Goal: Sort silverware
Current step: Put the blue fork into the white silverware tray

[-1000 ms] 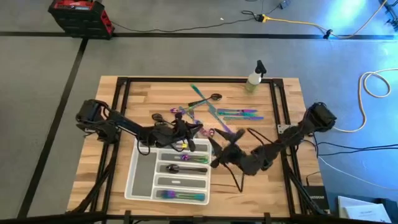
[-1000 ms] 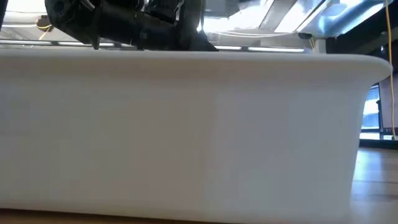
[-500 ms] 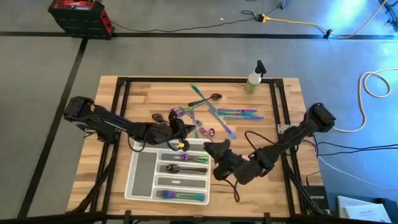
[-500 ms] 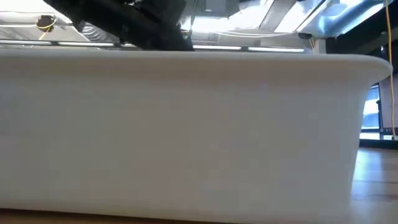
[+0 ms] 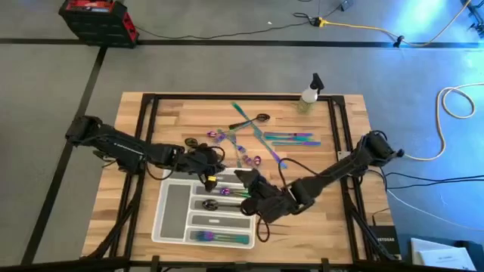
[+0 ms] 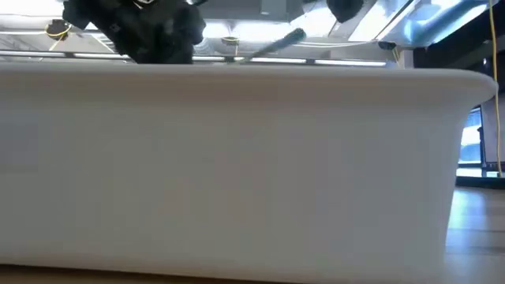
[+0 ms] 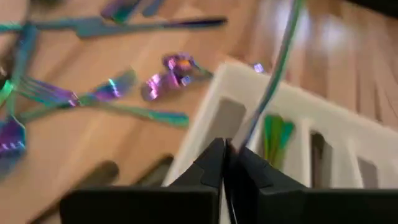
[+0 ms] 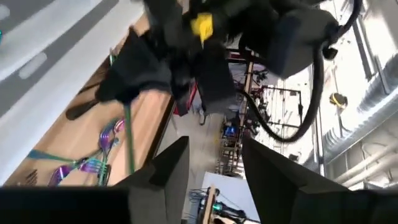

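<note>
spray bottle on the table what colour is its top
Black, on the spray bottle at the table's far edge; the high view shows it best.

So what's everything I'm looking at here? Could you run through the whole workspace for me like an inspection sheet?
Surface: wooden table with a black frame.
Job's things: loose silverware lies scattered behind the white tray; several pieces already lie in its compartments.
Clutter: spray bottle at the far edge.
Grippers: left gripper, fingers shut on a slim iridescent utensil over the tray's far end; right gripper, fingers open, beside it.
Cables: yellow cable and white cable on the floor.
Surroundings: red and black toolbox.
</note>
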### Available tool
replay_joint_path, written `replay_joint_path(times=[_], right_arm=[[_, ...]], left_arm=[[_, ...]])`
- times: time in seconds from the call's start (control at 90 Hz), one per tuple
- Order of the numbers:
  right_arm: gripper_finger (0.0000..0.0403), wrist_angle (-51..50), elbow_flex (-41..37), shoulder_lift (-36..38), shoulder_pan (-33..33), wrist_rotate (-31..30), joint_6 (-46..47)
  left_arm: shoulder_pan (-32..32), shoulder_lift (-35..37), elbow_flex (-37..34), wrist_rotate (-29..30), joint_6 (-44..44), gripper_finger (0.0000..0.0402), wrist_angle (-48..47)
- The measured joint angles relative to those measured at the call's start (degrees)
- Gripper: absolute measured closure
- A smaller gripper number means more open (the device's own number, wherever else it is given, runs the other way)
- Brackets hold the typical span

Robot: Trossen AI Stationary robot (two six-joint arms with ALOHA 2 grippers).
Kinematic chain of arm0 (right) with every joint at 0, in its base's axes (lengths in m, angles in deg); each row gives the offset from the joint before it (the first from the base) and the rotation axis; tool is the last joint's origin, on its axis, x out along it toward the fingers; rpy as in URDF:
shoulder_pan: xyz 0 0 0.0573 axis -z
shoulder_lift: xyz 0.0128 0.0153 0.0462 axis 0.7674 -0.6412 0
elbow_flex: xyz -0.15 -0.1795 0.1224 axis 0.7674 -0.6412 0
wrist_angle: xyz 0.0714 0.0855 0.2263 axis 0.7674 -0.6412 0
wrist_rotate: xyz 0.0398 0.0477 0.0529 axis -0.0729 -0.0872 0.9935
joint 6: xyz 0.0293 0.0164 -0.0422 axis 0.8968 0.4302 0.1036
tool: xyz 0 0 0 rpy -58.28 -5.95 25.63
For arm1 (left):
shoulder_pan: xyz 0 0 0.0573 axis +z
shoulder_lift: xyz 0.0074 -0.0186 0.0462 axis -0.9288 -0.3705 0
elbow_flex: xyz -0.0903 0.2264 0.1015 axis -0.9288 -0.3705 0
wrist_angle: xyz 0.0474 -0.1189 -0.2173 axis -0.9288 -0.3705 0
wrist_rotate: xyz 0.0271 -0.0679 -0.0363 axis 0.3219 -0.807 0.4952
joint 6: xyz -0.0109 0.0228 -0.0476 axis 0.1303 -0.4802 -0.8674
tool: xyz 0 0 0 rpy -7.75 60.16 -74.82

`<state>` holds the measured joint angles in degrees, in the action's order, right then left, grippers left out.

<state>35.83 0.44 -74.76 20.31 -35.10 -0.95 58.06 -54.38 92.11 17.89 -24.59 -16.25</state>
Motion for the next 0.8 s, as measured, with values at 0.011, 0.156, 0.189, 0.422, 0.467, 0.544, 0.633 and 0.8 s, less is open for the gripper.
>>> replay_joint_path(times=[0.011,0.156,0.189,0.422,0.467,0.544,0.633,0.8], right_arm=[[0.0272,0.0,0.0,0.0,-0.1,0.0,0.5],[0.0272,-1.4,0.0,-0.1,-1.2,-3.9,7.5],[0.0272,-2.3,0.0,-0.1,-1.6,-5.0,9.0],[0.0272,-11.6,-0.1,-0.1,-4.6,-10.6,24.8],[0.0272,-13.8,-0.1,-0.1,-5.1,-10.6,30.1],[0.0272,-17.9,-0.1,-0.1,-5.5,-10.2,39.7],[0.0272,-23.5,-0.1,-0.1,-5.5,-8.3,50.3],[0.0272,-34.7,-0.1,-0.1,-5.4,-5.2,63.9]], left_arm=[[0.0,0.2,0.0,-0.4,-0.1,0.0401,-0.2],[-1.0,2.5,0.0,-3.2,-1.7,0.0401,-2.5],[-1.4,2.8,0.0,-3.3,-1.7,0.0401,-2.8],[-4.5,5.0,0.0,-8.2,-2.6,0.0401,-4.9],[-4.8,5.1,0.0,-10.3,-3.9,0.0401,-5.2],[-5.6,5.1,0.0,-13.8,-7.6,0.0401,-4.9],[-6.7,5.1,0.0,-15.7,-11.6,0.0401,-5.3],[-9.4,5.1,0.0,-19.1,-22.6,0.0401,-7.0]])
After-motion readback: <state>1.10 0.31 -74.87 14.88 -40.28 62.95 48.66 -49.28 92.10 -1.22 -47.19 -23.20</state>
